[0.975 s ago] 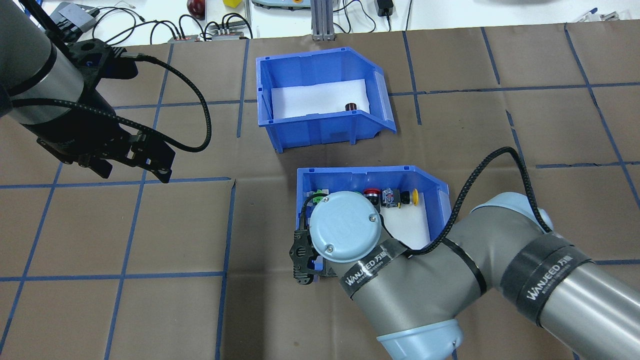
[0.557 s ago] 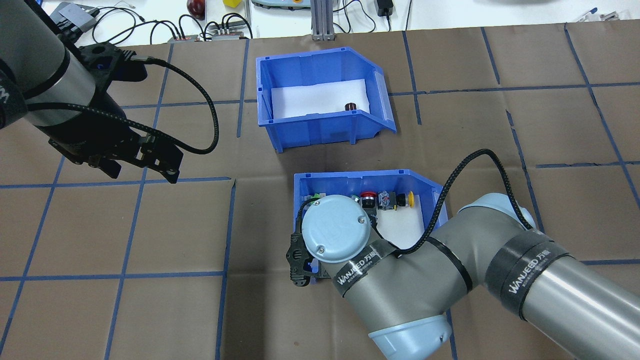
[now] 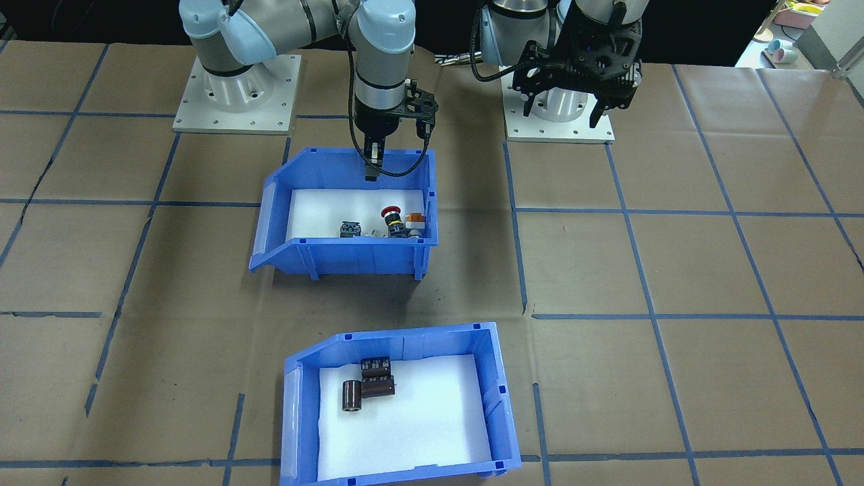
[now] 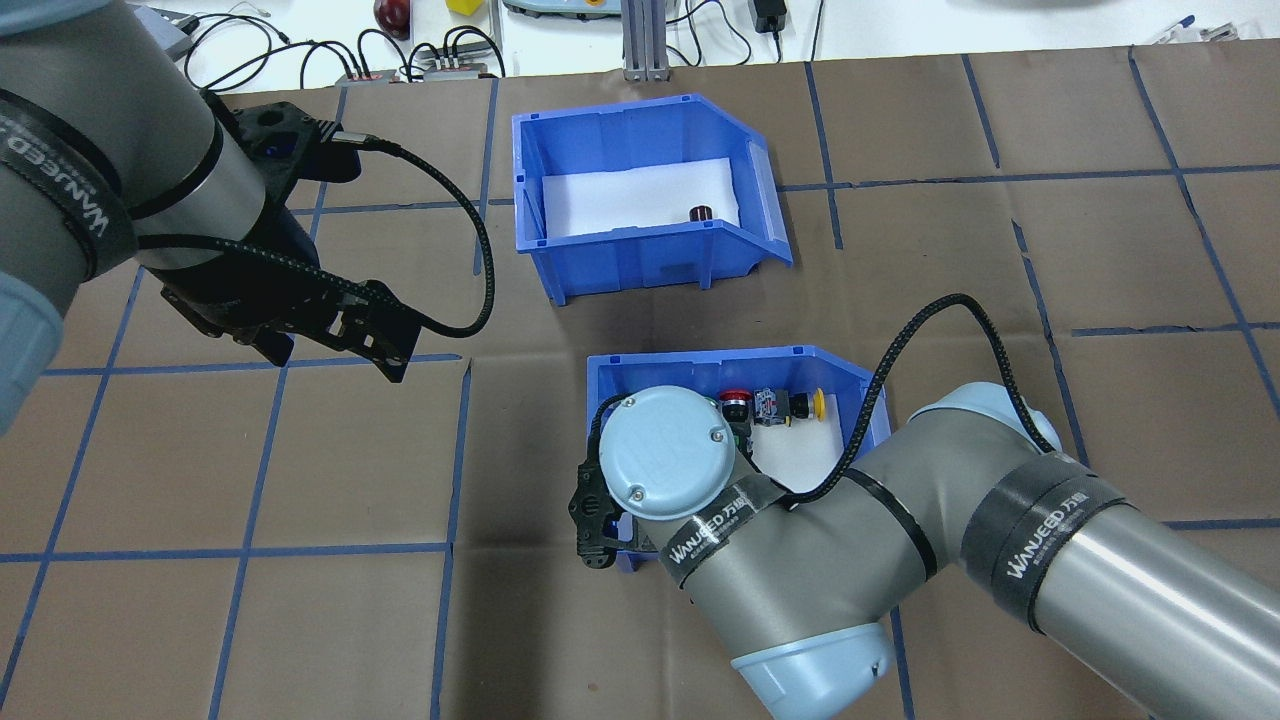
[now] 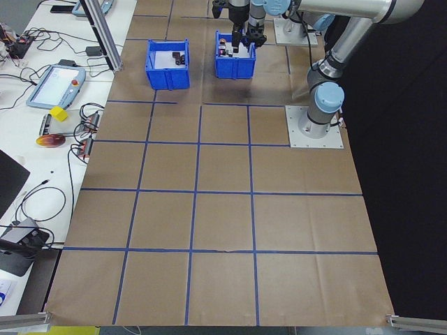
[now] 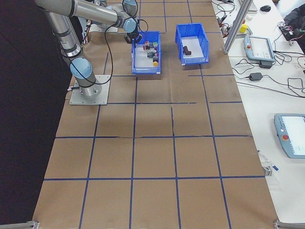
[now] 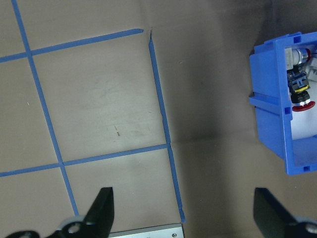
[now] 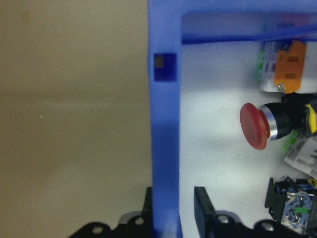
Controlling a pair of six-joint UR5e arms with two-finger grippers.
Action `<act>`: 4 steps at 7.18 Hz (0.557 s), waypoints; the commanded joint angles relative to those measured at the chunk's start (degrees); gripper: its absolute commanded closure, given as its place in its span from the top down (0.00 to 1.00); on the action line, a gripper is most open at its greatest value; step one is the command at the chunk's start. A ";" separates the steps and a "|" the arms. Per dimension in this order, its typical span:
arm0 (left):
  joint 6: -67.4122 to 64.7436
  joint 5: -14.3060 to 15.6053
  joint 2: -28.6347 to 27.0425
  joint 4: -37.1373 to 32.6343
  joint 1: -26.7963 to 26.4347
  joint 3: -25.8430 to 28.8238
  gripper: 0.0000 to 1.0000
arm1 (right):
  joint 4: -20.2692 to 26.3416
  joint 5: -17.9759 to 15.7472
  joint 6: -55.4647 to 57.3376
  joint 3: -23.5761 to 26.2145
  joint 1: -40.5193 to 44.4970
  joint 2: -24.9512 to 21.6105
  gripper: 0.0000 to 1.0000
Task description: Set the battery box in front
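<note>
The battery box (image 3: 503, 398) is a blue bin with a white liner, holding dark cylindrical cells (image 3: 368, 385). It sits on the operators' side of the table, far from the robot, and shows at the back of the overhead view (image 4: 640, 255). Nearer the robot stands a similar blue push-button bin (image 3: 358, 260) holding coloured switches. My right gripper (image 3: 372, 165) is open around this bin's rear wall (image 8: 166, 124), one finger on each side. My left gripper (image 7: 183, 213) hangs open above bare table to the bin's left (image 4: 335, 355), holding nothing.
Brown paper with a blue tape grid covers the table. The two arm base plates (image 3: 236, 94) stand at the robot's edge. Cables, a red object (image 4: 391, 12) and control pendants (image 6: 259, 47) lie beyond the far edge.
The right arm has dragged the push-button bin a little toward the robot. The left arm has swung inward toward the table's middle. The battery box has not moved.
</note>
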 commanded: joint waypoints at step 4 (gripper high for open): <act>-0.56 0.08 -0.25 2.45 -0.15 -0.24 0.99 | 4.51 -0.78 -0.78 -2.68 -9.81 -9.45 1.00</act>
